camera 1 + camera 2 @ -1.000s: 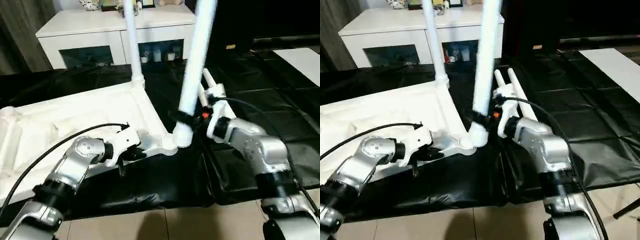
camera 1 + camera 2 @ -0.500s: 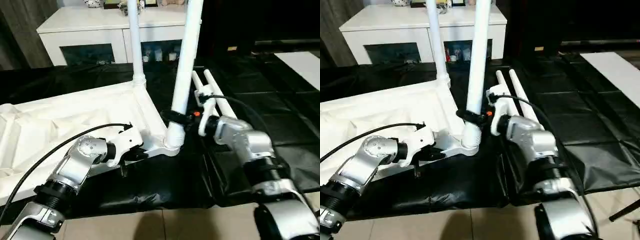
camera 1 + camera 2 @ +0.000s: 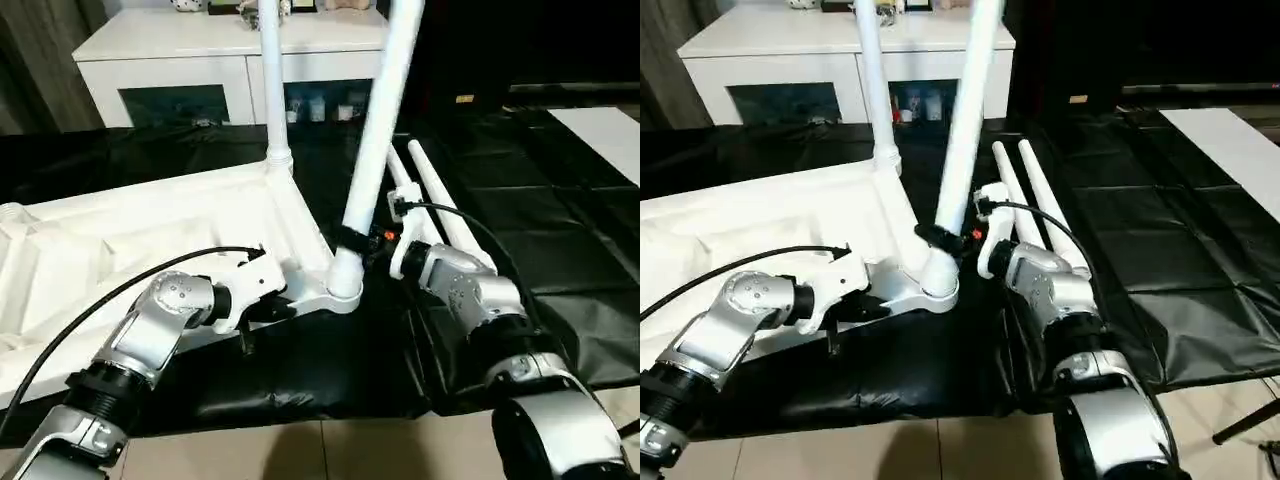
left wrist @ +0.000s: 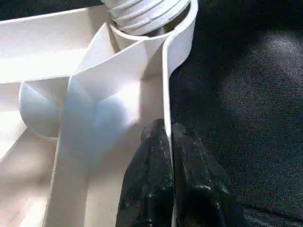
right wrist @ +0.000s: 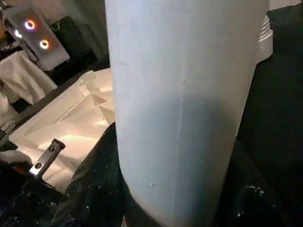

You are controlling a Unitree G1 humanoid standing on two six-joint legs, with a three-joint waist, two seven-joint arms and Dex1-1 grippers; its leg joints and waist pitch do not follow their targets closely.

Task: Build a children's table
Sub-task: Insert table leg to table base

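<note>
Two legs stand in the upturned tabletop (image 3: 150, 235), which lies on black sheeting in front of the white cabinet (image 3: 200, 60). The far leg (image 3: 272, 80) is upright in its corner socket; the near leg (image 3: 375, 140) leans away from the tabletop, its foot in the near corner socket (image 3: 340, 290). Two spare legs (image 3: 1030, 195) lie just beside that socket.

Step in hand, by my reading: seating the near leg.
- Right gripper (image 3: 362, 238): fingers clasped around the leg low down.
- Left gripper (image 4: 168, 142): fingers pinching the tabletop rim beside the socket.

Next move likely calls for righting the leg and turning it home.

Leg tops are cut off; thread engagement is hidden.
</note>
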